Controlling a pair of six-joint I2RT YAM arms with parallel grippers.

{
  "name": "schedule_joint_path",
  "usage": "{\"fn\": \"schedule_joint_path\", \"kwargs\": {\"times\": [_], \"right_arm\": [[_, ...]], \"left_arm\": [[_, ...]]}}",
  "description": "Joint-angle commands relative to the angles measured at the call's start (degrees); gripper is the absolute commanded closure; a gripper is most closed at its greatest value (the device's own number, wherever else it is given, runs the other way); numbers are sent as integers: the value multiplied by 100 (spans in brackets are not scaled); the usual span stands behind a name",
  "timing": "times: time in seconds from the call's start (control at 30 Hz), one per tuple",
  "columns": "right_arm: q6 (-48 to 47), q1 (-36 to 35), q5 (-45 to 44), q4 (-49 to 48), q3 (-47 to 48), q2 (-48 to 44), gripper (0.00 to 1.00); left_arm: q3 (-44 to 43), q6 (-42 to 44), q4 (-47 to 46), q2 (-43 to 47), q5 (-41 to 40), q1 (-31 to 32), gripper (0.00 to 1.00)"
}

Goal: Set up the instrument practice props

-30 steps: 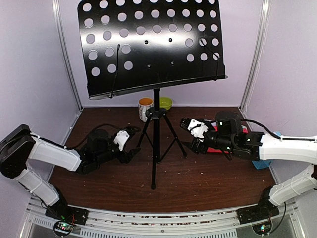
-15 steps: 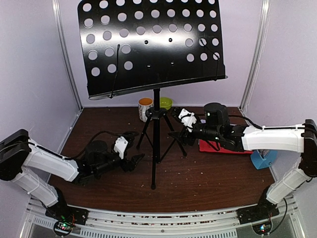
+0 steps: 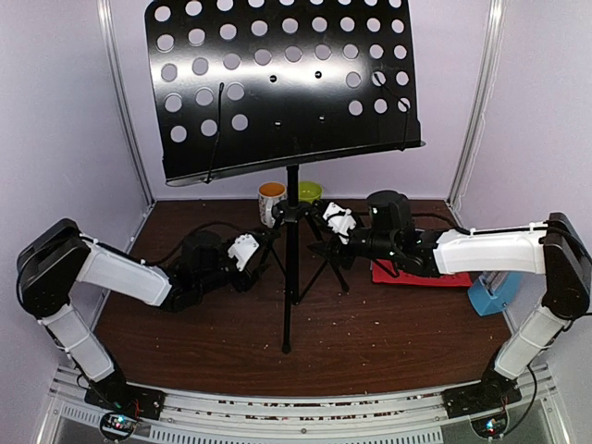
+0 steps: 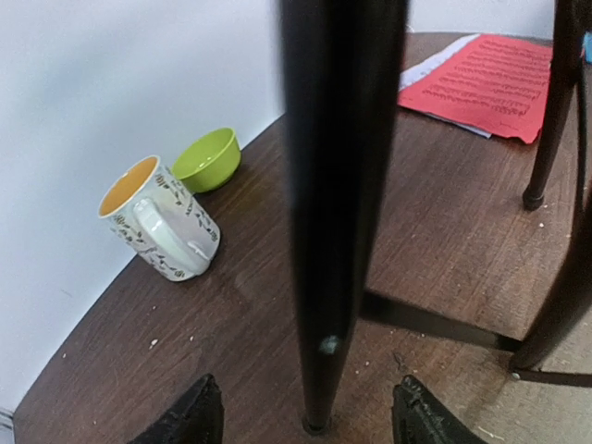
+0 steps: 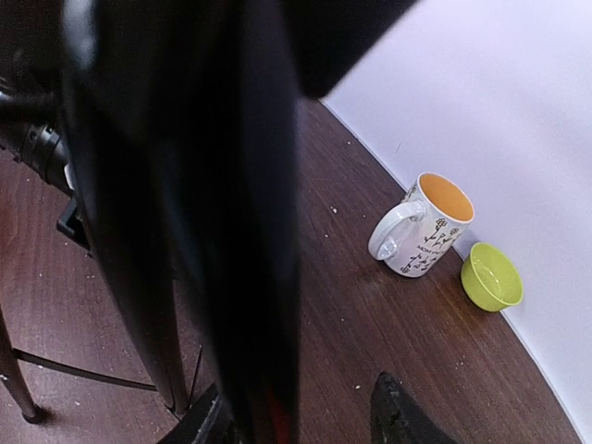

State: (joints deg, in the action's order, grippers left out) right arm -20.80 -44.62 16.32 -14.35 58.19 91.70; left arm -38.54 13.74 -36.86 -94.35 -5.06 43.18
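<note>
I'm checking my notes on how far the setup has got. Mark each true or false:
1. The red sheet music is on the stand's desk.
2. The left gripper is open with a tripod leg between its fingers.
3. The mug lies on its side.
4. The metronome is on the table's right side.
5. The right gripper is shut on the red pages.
1. False. The red sheet music lies flat on the table; the desk holds no pages.
2. True. The left gripper is open around a tripod leg.
3. False. The mug stands upright beside the green bowl.
4. True. The metronome sits there, partly behind the right arm.
5. False. The right gripper is open, at the tripod.
</note>
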Motion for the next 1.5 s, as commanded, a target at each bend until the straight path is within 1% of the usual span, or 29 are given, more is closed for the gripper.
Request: {"fn": "schedule_joint_path", "kwargs": {"times": [0.0,0.17,0.23,0.3,0.4,0.47,0.53,0.7,0.83,0.93,0.97,1.07,1.2,1.27,1.37,1.43,1.47], "right_arm": [[-58,23,-11,38,215,68,53],[-171,34,-101,96,218,71,65],[-191,48,-124,131,244,84,72],[-214,54,-125,199,303,95,76],[-232,82,-98,204,304,87,82],[-237,94,-79,209,307,74,84],[-232,112,-52,213,296,55,87],[-255,142,60,210,253,50,94],[-296,160,301,6,118,45,100],[-256,161,505,-77,121,98,100],[-234,162,568,-112,116,111,100],[-197,162,658,-137,131,120,100],[-222,177,680,-116,122,84,100],[-208,217,680,-90,120,29,100],[-182,312,692,-55,126,-73,100],[-187,390,699,8,155,-127,100],[-202,423,696,63,179,-140,100]], "left_arm": [[-442,486,-112,-404,64,-32,39],[-535,769,-335,-610,-103,-29,48],[-497,869,-489,-621,-148,-28,55],[-505,975,-554,-645,-178,-28,61],[-448,925,-694,-655,-23,-47,67],[-277,823,-1113,-655,137,-71,68],[-181,781,-1278,-651,264,-98,71],[-166,839,-1210,-586,697,-117,79],[-230,763,-1175,-571,760,-117,78],[-224,563,-1415,-600,702,-117,69],[-230,472,-1488,-613,666,-117,67],[-335,346,-1487,-665,699,-117,66],[-433,279,-1427,-706,696,-117,76],[-403,295,-1398,-629,620,-117,83],[-365,440,-1251,-422,453,-117,93],[-399,595,-1088,-316,284,-121,99],[-444,681,-993,-287,216,-129,100]]}}
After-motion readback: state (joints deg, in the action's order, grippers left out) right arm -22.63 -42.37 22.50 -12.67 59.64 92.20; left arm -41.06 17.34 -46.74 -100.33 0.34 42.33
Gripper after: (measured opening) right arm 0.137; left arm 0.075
